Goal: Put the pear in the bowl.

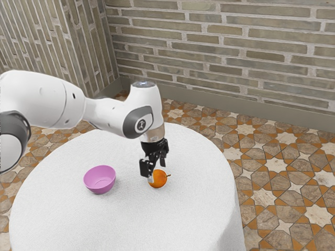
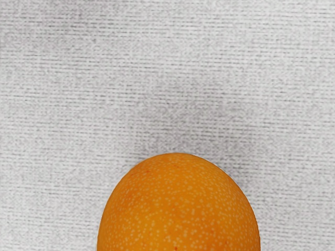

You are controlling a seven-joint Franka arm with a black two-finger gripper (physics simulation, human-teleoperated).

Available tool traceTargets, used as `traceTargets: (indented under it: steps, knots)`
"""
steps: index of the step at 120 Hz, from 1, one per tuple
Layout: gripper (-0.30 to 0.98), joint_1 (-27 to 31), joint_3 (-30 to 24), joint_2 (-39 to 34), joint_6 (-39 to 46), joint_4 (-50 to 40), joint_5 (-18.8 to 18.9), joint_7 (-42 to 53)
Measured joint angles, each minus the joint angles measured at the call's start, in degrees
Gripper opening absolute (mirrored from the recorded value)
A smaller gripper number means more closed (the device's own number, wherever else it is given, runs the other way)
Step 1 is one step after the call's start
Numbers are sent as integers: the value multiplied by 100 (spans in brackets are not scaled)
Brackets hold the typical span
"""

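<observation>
Gripper (image 1: 157,171) open over the fruit, I have its two black fingers standing well apart, one on either side of the pear (image 1: 158,179), and it has hold of nothing; whether either finger touches the skin I cannot tell. The pear rests on the table (image 1: 183,225), orange, its stem pointing toward the exterior view's right. From the wrist view I get its rounded, pale-speckled skin just under my hand, with woven white cloth around it. Well apart from it, toward the exterior view's left, the pink bowl (image 1: 99,180) sits upright on the same round table. Beyond the table are the patterned floor tiles (image 1: 264,197) and a brick wall (image 1: 251,52).
</observation>
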Motion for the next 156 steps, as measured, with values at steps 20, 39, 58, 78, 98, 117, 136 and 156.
traceTargets:
  steps: [20,39,58,78,98,117,136,156]
  knots:
    - [66,-13,-5,81,49,7,-16,-235]
    - [66,-15,-5,178,137,17,-23,-398]
    - [65,-25,-5,263,211,19,-29,-522]
    - [57,-50,-5,308,288,15,-30,-619]
    - [50,-58,-5,318,311,7,-30,-692]
    - [46,-66,-5,315,299,-2,-30,-745]
    - [42,-73,-5,284,257,-4,-30,-786]
    - [39,-75,-5,235,199,-4,-32,-819]
